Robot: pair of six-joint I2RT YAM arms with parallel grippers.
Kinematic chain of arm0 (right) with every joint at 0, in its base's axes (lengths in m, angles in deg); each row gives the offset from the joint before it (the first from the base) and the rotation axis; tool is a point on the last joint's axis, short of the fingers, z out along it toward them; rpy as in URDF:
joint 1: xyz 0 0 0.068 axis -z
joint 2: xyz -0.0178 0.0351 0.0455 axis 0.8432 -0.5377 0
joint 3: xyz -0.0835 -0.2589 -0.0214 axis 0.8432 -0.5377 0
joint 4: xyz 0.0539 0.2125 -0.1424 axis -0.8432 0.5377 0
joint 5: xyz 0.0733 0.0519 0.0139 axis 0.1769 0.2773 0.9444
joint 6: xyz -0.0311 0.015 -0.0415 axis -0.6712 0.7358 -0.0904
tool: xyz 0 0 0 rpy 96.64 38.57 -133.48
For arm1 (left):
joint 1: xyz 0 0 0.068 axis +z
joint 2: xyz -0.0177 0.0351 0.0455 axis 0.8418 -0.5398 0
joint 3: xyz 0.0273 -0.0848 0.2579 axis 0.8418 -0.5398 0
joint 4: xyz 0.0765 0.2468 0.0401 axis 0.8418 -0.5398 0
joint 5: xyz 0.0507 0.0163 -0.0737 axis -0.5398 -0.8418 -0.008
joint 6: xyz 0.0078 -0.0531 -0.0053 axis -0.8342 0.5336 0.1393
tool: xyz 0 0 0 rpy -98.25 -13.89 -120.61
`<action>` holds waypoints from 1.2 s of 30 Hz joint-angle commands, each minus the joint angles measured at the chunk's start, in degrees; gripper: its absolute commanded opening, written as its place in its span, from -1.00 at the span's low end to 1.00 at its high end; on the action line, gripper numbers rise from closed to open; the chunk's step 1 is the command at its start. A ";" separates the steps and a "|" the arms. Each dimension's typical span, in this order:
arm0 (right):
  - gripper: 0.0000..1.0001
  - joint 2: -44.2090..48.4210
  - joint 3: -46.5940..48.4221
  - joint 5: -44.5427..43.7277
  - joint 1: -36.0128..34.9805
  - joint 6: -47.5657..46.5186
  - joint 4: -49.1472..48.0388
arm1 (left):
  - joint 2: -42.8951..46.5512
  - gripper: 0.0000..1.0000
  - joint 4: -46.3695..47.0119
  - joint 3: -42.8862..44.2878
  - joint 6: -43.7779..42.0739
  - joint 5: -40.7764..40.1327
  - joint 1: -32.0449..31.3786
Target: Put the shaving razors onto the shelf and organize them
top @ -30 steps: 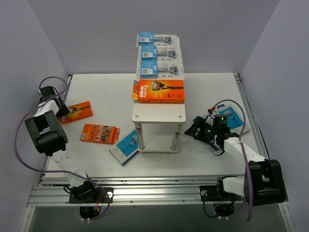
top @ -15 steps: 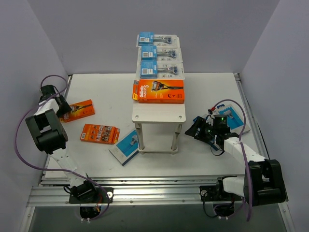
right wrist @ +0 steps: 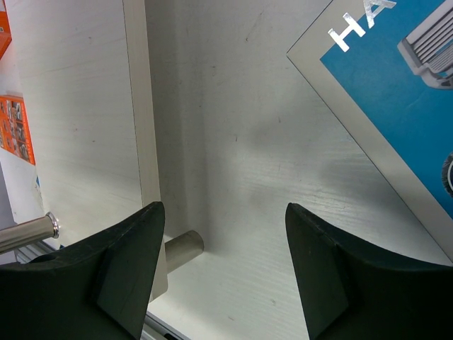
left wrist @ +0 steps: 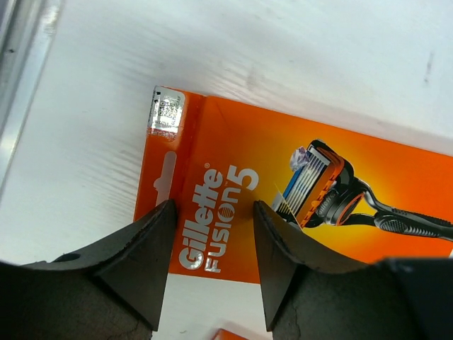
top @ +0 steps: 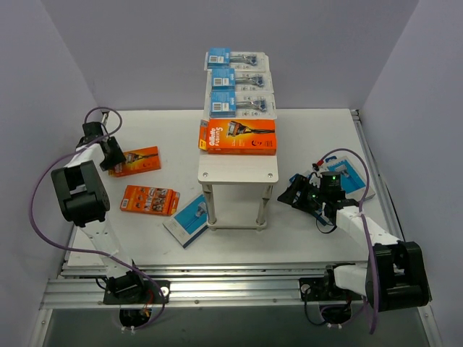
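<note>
Pickup in hand: the orange Gillette Fusion5 box (left wrist: pixel 233 163) lies on the surface (top: pixel 159 126), left of the shelf (top: pixel 239 176). The left fingers (left wrist: pixel 145 255) are half-spread astride its near edge; I cannot tell if they grip it. The right fingers (right wrist: pixel 120 269) are spread and empty. Next, I judge: secure the box, lift it, and set it on the shelf.

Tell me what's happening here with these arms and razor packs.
Razors are being shelved. The left tool sits over an orange Gillette Fusion5 box on the table; a grip isn't clear. The right tool hangs open and empty beside the shelf, which holds three blister packs and a second orange box.
</note>
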 commanded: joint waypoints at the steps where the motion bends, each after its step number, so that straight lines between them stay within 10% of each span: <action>1: 0.29 1.45 1.65 -0.53 0.09 -0.75 0.49 | 0.13 0.13 -0.17 -1.29 -0.01 4.77 -0.71; 36: 0.30 1.01 0.33 -1.06 0.09 -0.84 -1.88 | -1.18 0.33 10.02 -2.70 8.25 28.24 11.68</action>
